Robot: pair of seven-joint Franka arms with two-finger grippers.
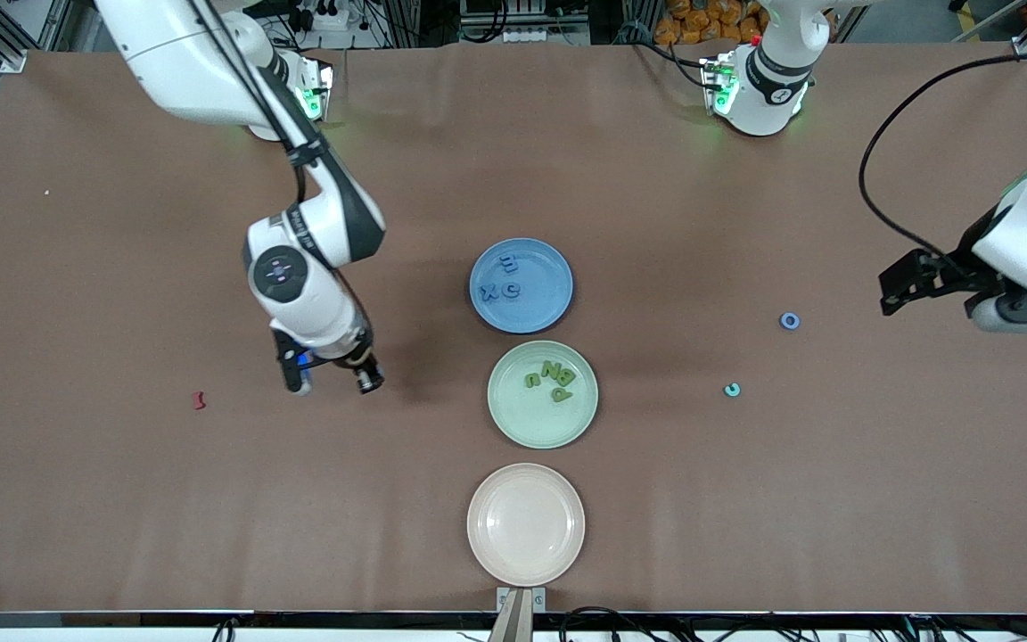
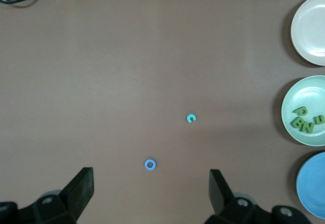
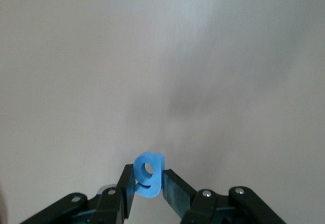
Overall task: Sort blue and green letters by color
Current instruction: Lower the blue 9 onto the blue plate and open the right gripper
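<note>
While the right gripper (image 1: 301, 367) is hanging over bare table toward the right arm's end, it is pinching a blue letter g (image 3: 148, 174) between its fingers; only the right wrist view is showing that piece plainly, upright in the clamp, while the front view is giving just a speck of blue there. The left gripper (image 1: 901, 287) is waiting over the left arm's end of the table, its fingers spread wide with nothing between them, as the left wrist view is showing.

Three plates are sitting in a row down the middle. The blue plate (image 1: 558, 312) is carrying three blue letters (image 1: 501, 283); the green plate (image 1: 522, 428), nearer the front camera, is carrying four green letters (image 1: 552, 378); the cream plate (image 1: 526, 524), nearest, is holding nothing.

A blue ring (image 1: 790, 321) and a teal c (image 1: 732, 390) are lying loose on the table (image 1: 121, 499) near the left gripper, well apart. A dark red piece (image 1: 200, 400) is lying toward the right arm's end.
</note>
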